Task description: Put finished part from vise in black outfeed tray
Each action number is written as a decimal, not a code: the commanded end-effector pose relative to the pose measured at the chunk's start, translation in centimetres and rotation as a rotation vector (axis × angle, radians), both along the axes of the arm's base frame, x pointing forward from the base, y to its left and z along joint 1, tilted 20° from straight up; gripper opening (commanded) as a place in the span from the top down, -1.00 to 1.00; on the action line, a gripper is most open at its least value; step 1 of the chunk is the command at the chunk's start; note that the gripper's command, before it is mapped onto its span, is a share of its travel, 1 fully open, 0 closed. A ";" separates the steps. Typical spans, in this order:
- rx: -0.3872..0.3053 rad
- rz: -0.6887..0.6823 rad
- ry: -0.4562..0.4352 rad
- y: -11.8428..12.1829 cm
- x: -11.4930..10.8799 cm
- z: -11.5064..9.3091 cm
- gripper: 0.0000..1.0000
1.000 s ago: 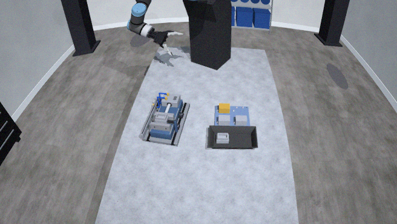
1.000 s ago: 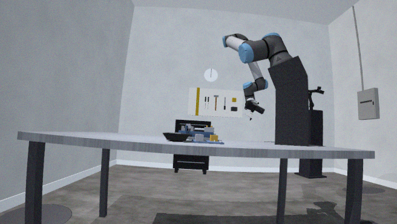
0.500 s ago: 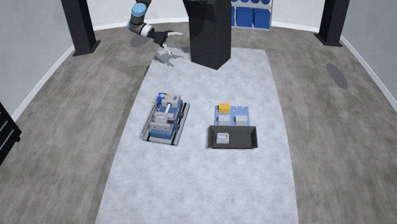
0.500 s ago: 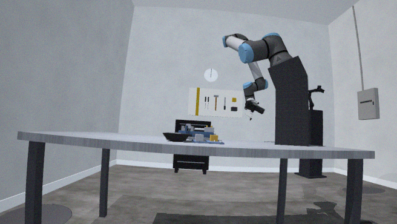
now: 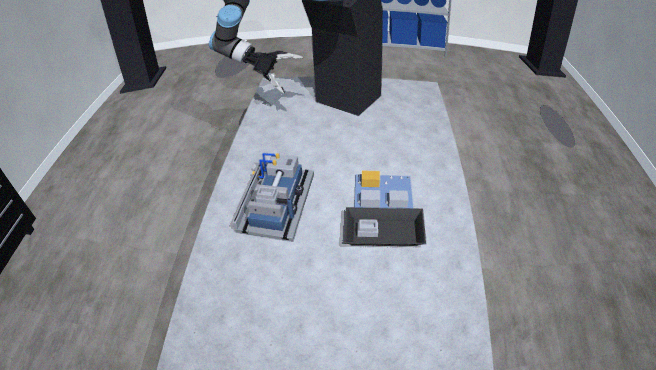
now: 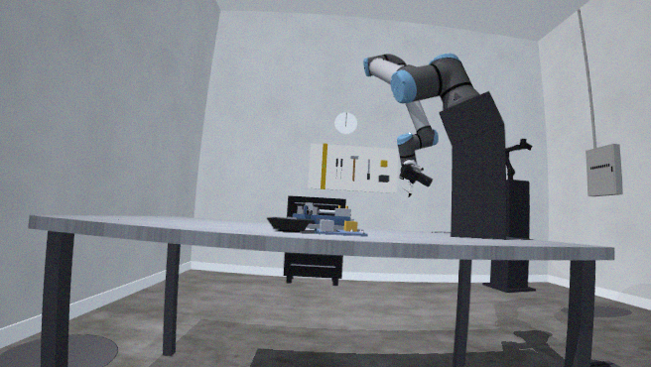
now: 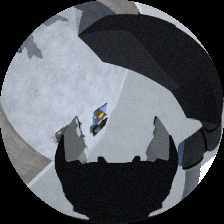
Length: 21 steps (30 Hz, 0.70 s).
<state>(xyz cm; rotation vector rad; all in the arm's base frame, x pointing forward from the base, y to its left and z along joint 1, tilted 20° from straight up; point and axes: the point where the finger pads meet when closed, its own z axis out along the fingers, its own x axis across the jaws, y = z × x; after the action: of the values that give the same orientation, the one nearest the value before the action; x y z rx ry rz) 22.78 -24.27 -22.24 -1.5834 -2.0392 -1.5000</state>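
The vise (image 5: 272, 201) stands on the grey table, left of centre, with the grey finished part (image 5: 266, 193) clamped in its jaws. The black outfeed tray (image 5: 383, 226) lies to its right and holds one grey block (image 5: 367, 228) at its left end. My gripper (image 5: 280, 67) is open and empty, high above the far end of the table beside the arm's dark pedestal, well away from the vise. It also shows in the exterior view (image 6: 410, 188), above and right of the vise (image 6: 322, 210). In the wrist view my fingers stand wide apart with nothing between them.
A blue fixture plate (image 5: 383, 190) behind the tray carries a yellow block (image 5: 370, 178) and two grey blocks. The arm's dark pedestal (image 5: 345, 52) stands at the table's far end. Dark pillars stand on the floor at the back left and right.
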 end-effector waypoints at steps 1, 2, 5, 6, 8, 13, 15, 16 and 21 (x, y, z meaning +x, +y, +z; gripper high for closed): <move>-0.047 0.028 -0.005 -0.2 1.6 0.4 -1.00; -0.061 0.036 -0.007 -0.3 2.0 0.5 -1.00; -0.075 0.044 -0.009 -0.3 2.5 0.6 -1.00; -0.091 0.054 -0.012 -0.4 3.1 0.8 -1.00; -0.127 0.076 -0.016 -0.5 4.3 1.0 -1.00; -0.241 0.144 -0.032 -1.0 8.1 1.9 -1.00; -0.295 0.176 -0.038 -1.3 9.9 2.3 -1.00; -0.324 0.193 -0.042 -1.3 10.9 2.6 -1.00; -0.416 0.249 -0.054 -1.7 14.0 3.3 -1.00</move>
<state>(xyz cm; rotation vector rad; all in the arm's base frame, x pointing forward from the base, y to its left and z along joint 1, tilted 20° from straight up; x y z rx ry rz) 33.18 -25.35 -19.58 -1.3992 -2.4735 -1.2219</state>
